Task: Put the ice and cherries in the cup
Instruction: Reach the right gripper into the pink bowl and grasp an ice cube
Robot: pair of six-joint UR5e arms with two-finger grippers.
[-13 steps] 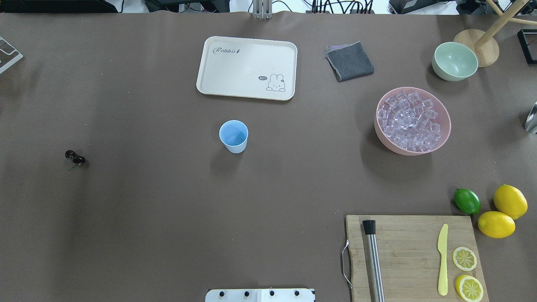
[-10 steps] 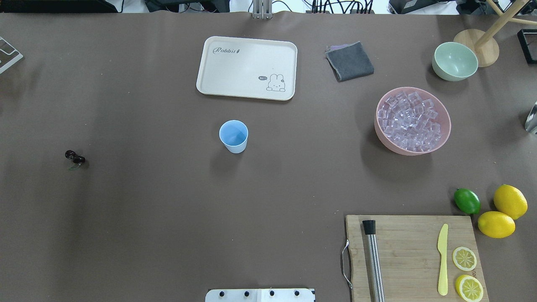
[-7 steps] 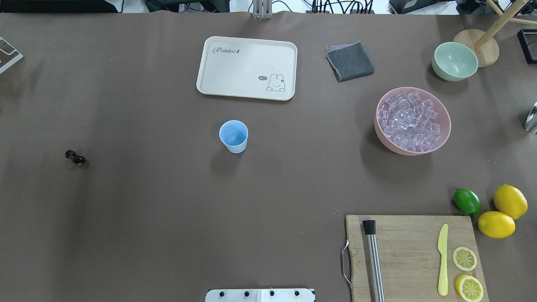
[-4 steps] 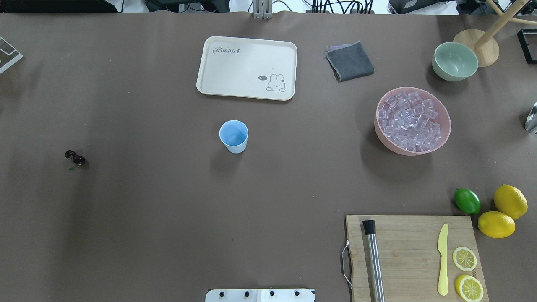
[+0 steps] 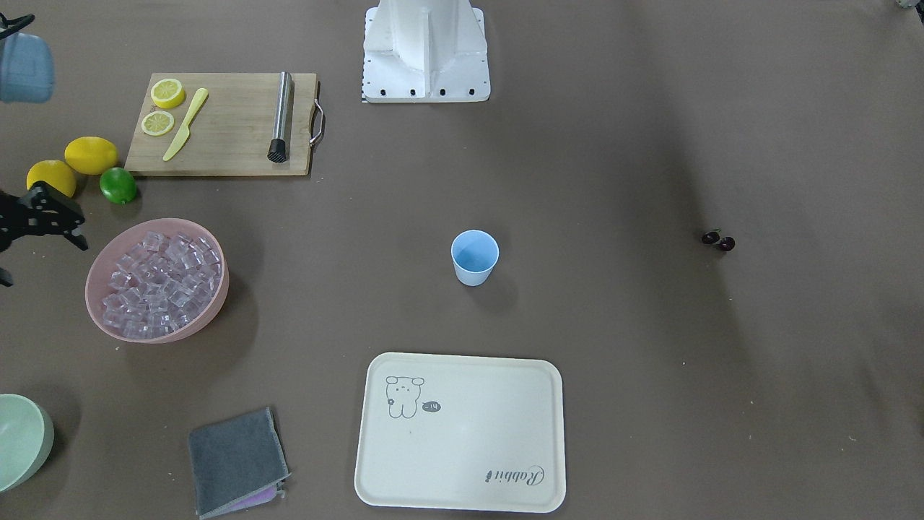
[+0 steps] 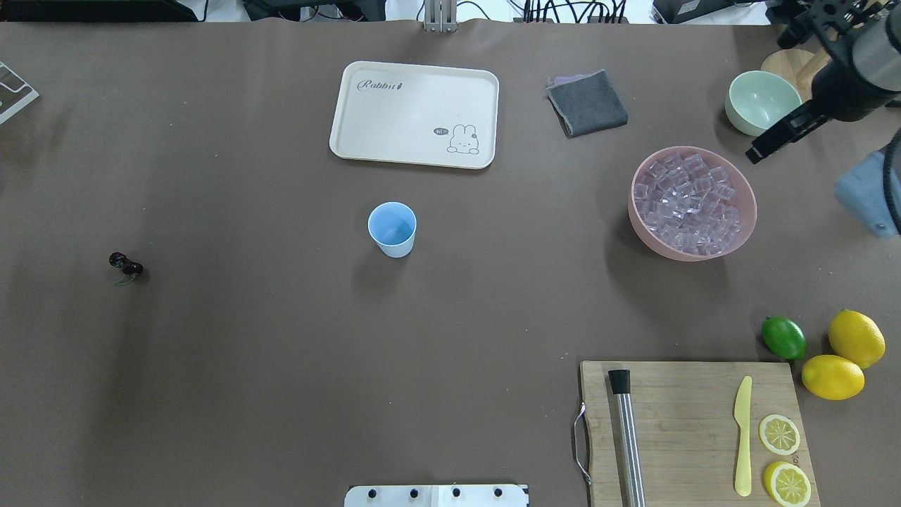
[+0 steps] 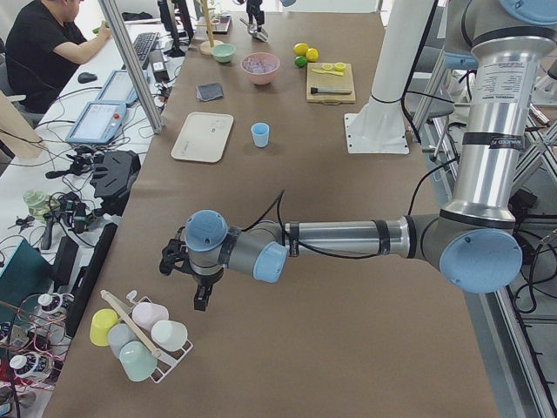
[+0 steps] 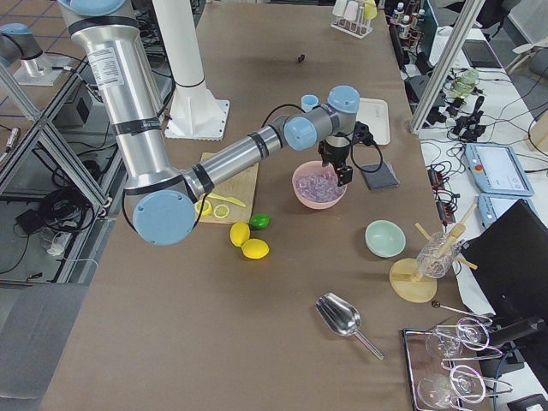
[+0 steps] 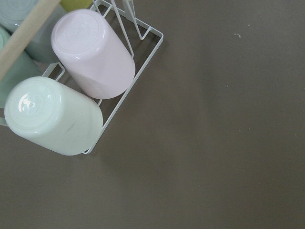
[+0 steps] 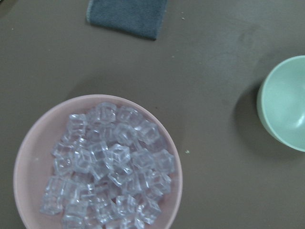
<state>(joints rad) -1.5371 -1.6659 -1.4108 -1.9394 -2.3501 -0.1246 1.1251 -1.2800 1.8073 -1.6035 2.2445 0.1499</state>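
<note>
The light-blue cup [image 6: 392, 229] stands upright and empty mid-table, also in the front view [image 5: 475, 257]. The cherries [image 6: 126, 265] lie far left on the table. The ice [image 6: 686, 203] fills the pink bowl [image 6: 637, 225]. My right gripper [image 6: 764, 151] hangs above the table between the pink bowl and the pale green bowl; in the front view [image 5: 43, 261] its fingers look spread and empty. Its wrist view shows the ice [image 10: 105, 176] below left. My left gripper [image 7: 198, 296] shows only in the left side view, near a cup rack; it is empty, but I cannot tell whether it is open.
A cream tray [image 6: 415, 113] and grey cloth [image 6: 588, 102] lie at the far side. A pale green bowl [image 6: 760, 102] sits far right. A cutting board [image 6: 690, 422] holds a muddler, knife and lemon slices. A lime [image 6: 783, 337] and lemons [image 6: 855, 338] lie beside it.
My right arm has come into the overhead view at the top right, beside the pink bowl. The cup, cherries and ice have not moved.
</note>
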